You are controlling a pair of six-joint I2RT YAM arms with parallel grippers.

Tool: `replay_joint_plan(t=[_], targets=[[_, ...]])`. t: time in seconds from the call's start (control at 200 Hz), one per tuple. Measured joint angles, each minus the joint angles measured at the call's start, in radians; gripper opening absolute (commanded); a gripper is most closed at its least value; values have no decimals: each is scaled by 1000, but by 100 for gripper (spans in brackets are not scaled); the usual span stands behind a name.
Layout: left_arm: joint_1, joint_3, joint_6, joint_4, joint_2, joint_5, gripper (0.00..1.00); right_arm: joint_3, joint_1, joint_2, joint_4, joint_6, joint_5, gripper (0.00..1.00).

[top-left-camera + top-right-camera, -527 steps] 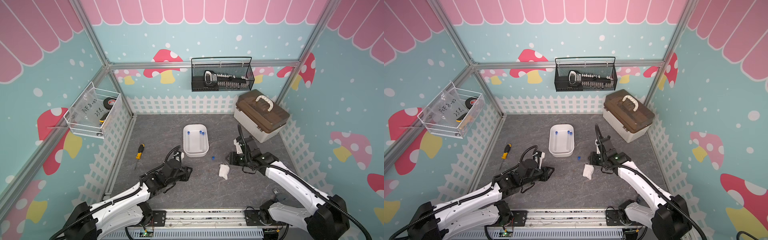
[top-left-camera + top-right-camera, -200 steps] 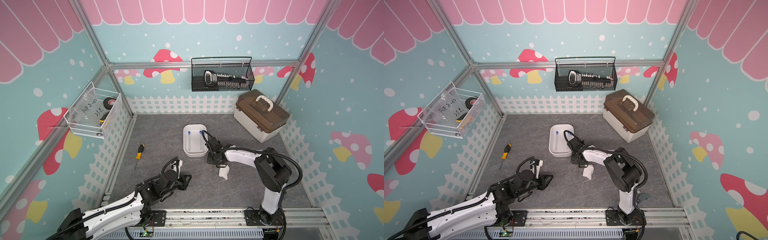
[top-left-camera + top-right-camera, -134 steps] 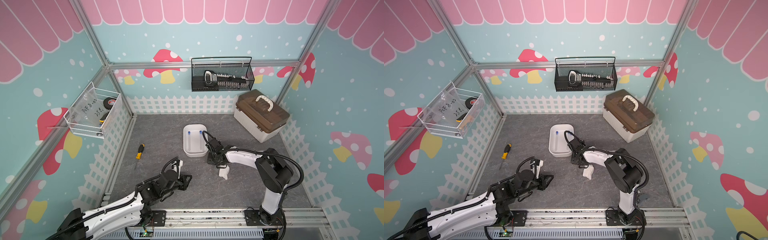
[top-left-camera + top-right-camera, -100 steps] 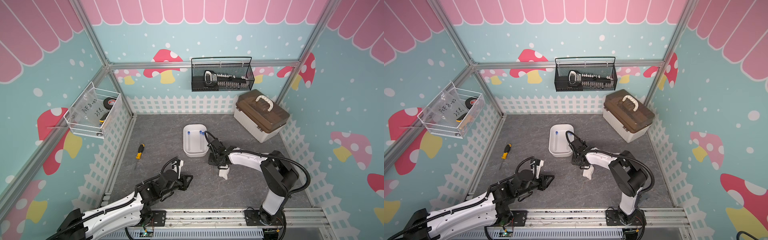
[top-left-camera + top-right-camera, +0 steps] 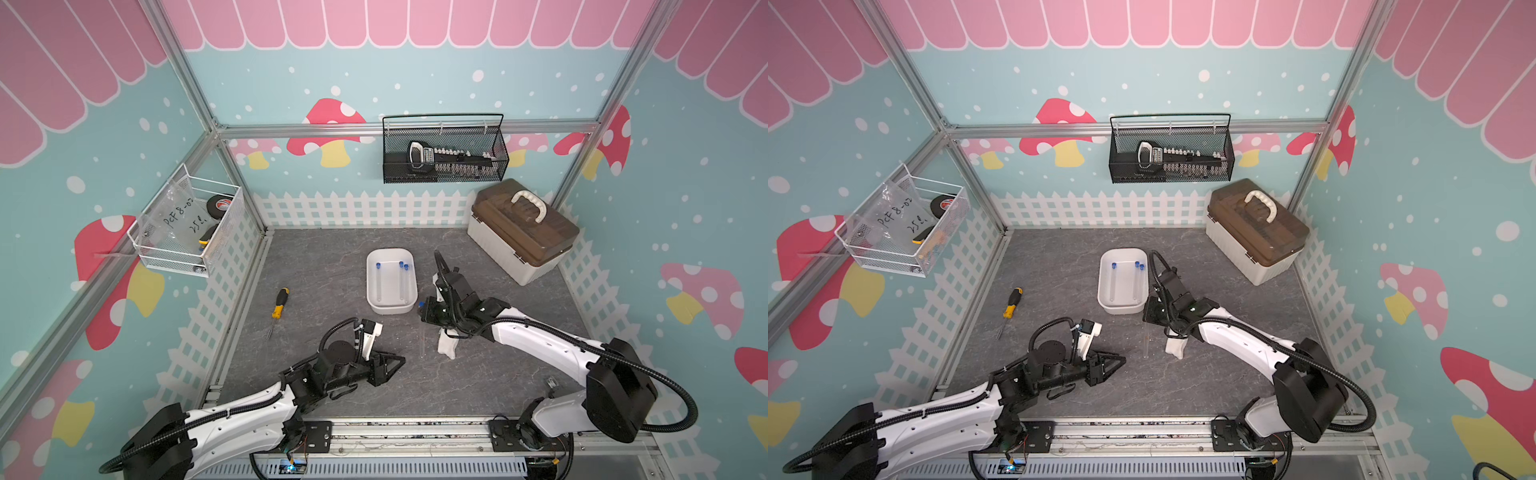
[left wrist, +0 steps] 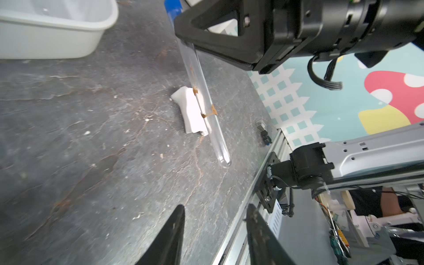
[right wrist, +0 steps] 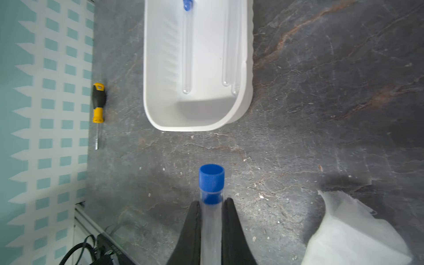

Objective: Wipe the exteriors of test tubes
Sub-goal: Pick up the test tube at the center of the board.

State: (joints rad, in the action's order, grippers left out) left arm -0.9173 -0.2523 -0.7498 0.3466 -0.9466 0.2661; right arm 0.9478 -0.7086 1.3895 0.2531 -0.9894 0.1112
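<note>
A robot's right gripper [image 7: 211, 202] pinches a long clear test tube with a blue screw cap [image 7: 211, 229] just below the cap, its two black jaws pressed against the glass on either side. In the left wrist view the same tube [image 6: 206, 103] slants down from that gripper towards the dark grey stone-patterned mat [image 6: 91, 137]. Its rounded closed end is low over the mat, and I cannot tell whether it touches. Brown smears mark the glass about halfway along.

Just beside the tube lies a crumpled white wiping cloth [image 5: 448, 347], resting on the mat.

The left gripper [image 5: 397, 363] hovers low near the front edge of the mat, pointing towards the tube. Its jaws are spread apart with nothing between them.

Behind the held tube sits a white oblong plastic tray [image 5: 390, 309]. Inside it lie three more clear tubes with blue caps [image 5: 379, 282], side by side along its length, caps towards the back wall.

A yellow-and-black-handled screwdriver [image 5: 279, 303] lies on the mat well to the left of the tray.
</note>
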Motion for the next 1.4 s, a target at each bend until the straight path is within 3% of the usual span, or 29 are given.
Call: replay_joint_plan(t=[0.235,0.485,0.981,1.211,1.296,1.396], targets=[[0,-50,-26,217,-219,106,45,-16,0,-76,-83,-37,70,8],[0,-79,-32,310,-251,113,45,-16,1,-76,-115,-56,116,8],[0,-81,-48,298,-263,27,15,-47,3,-105,-184,-66,130,9],[0,-72,-58,263,-240,-31,6,-61,5,-113,-213,-59,130,10],[-1,-68,-58,258,-230,-45,4,-63,6,-113,-220,-60,133,14],[-2,-68,-55,247,-217,-59,4,-64,6,-113,-226,-66,142,28]])
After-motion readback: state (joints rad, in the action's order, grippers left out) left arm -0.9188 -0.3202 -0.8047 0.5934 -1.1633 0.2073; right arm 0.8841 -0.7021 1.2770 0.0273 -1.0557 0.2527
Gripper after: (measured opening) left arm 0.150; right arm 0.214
